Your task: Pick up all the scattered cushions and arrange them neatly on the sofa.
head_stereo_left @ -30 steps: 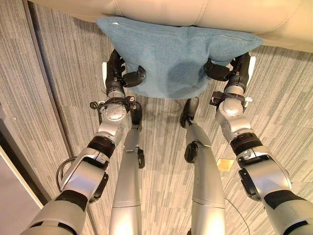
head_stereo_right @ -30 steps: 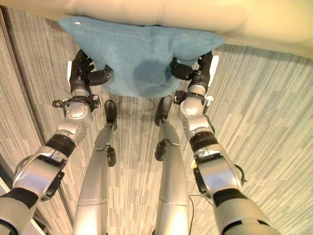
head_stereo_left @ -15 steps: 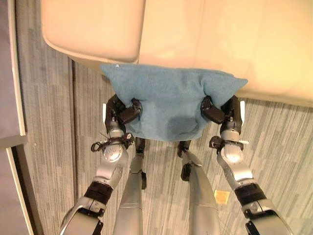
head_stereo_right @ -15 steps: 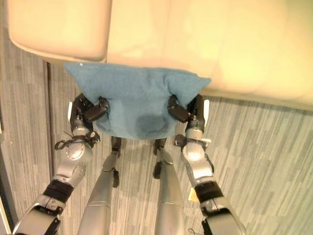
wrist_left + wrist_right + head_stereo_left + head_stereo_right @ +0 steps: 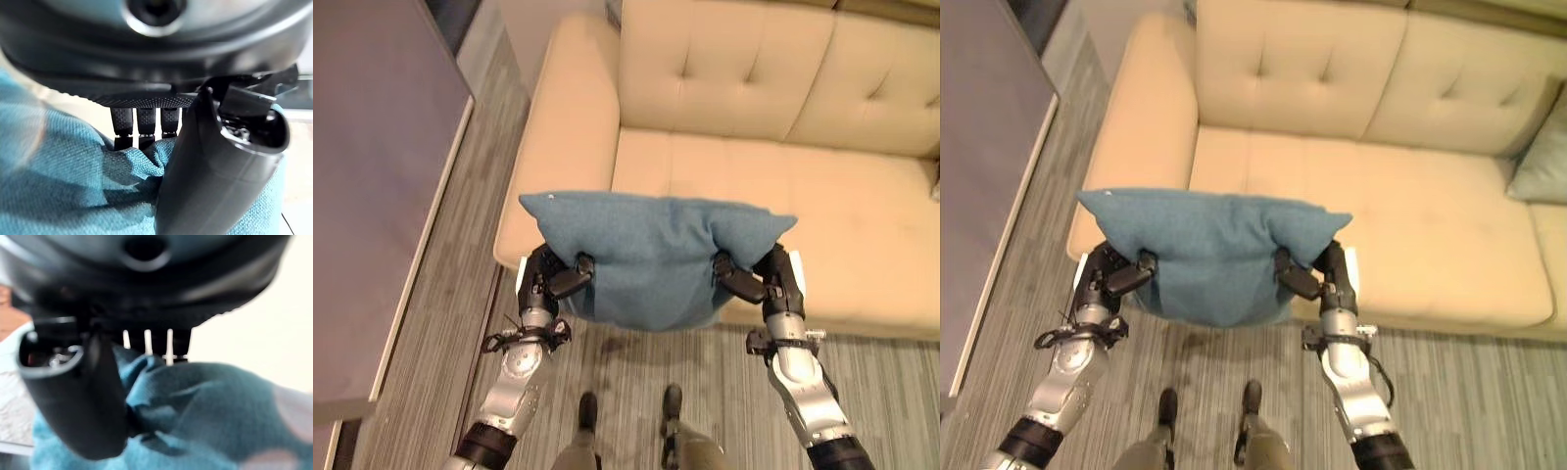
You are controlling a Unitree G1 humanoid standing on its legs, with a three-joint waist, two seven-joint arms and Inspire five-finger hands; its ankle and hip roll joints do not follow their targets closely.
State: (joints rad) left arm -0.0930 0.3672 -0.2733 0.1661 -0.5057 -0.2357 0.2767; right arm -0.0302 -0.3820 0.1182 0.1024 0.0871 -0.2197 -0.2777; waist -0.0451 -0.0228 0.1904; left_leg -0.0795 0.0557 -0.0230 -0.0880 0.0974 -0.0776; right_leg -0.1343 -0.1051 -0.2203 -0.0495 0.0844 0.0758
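Observation:
I hold a teal cushion [image 5: 651, 250] in the air between both hands, just in front of the cream sofa's [image 5: 783, 196] seat edge. My left hand [image 5: 546, 279] pinches its left side, thumb on top and fingers underneath. On the cushion's right side my right hand [image 5: 769, 279] grips the same way. In the left wrist view the thumb [image 5: 210, 166] presses into the teal cloth [image 5: 58, 186]. The right wrist view shows its thumb [image 5: 83, 401] bunching the cloth [image 5: 205, 406]. The cushion hangs level, its far edge over the seat front.
A second grey-green cushion [image 5: 1540, 162] leans against the sofa's backrest. The sofa's left armrest [image 5: 563, 137] stands beside a grey wall panel [image 5: 372, 186]. Striped grey carpet [image 5: 1469, 392] lies in front of the sofa.
The camera has tilted up, bringing the sofa's seat and tufted back into view. Both hands have kept their hold and raised the cushion toward the seat front.

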